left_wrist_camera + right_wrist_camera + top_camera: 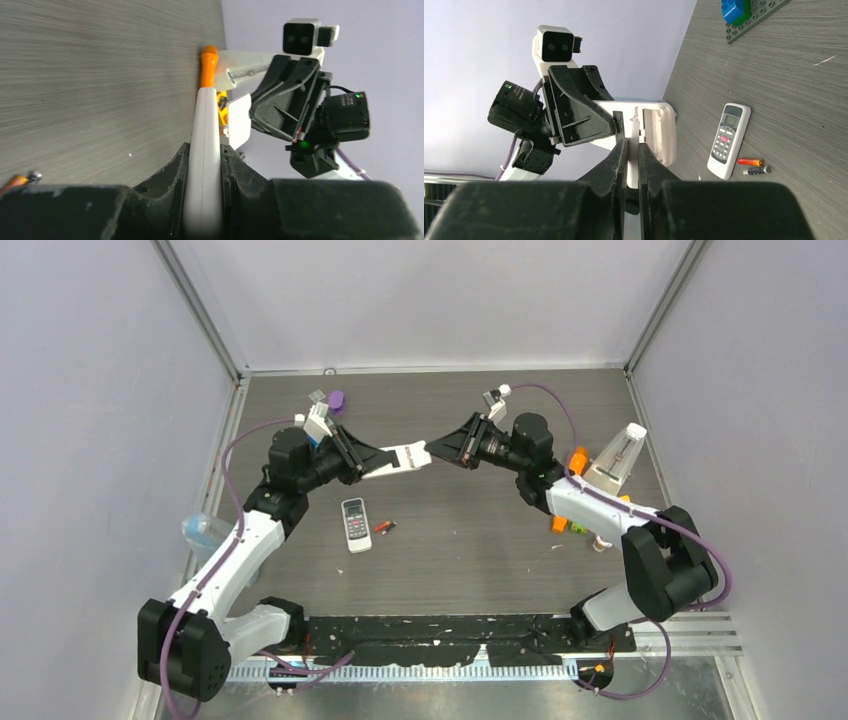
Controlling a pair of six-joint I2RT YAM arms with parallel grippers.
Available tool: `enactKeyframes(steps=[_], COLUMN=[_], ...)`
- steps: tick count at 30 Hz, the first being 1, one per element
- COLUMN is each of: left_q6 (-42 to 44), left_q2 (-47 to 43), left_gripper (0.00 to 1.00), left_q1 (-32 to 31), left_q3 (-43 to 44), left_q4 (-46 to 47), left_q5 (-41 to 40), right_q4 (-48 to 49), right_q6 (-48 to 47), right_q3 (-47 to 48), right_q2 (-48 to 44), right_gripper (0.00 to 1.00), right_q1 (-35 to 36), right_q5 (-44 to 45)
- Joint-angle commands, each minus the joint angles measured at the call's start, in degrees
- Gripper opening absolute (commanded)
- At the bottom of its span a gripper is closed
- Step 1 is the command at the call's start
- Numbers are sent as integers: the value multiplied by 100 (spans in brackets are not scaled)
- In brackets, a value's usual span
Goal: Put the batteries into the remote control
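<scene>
Left gripper (204,152) fingers are clenched on the white remote (205,120), which should be held steady while the right gripper (630,135), nearly closed at its 3 o'clock end with any hold undeterminable, is worked gently; the batteries (384,528) lie on the table at 6 o'clock.

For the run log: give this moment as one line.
left gripper: clamped on white remote, held aloft | right gripper: jaws narrow at its end, grip unclear | batteries: two on table beside second remote
</scene>
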Motion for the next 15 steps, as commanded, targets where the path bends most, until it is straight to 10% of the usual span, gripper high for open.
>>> enactKeyframes(steps=[1,15], left_q6=[880,2561], left_q2=[96,285], left_gripper=[0,0], left_q1=[-1,8], left_q3=[359,318], left_q4=[-488,-1199], left_q5=[-320,-1041], right_q4=[424,-2032], right_q6=[-117,-2221], right_q3=[90,-20], right_q2=[73,853], right_gripper=[5,5], right_q1=[-74,-243], right_q5=[-192,986])
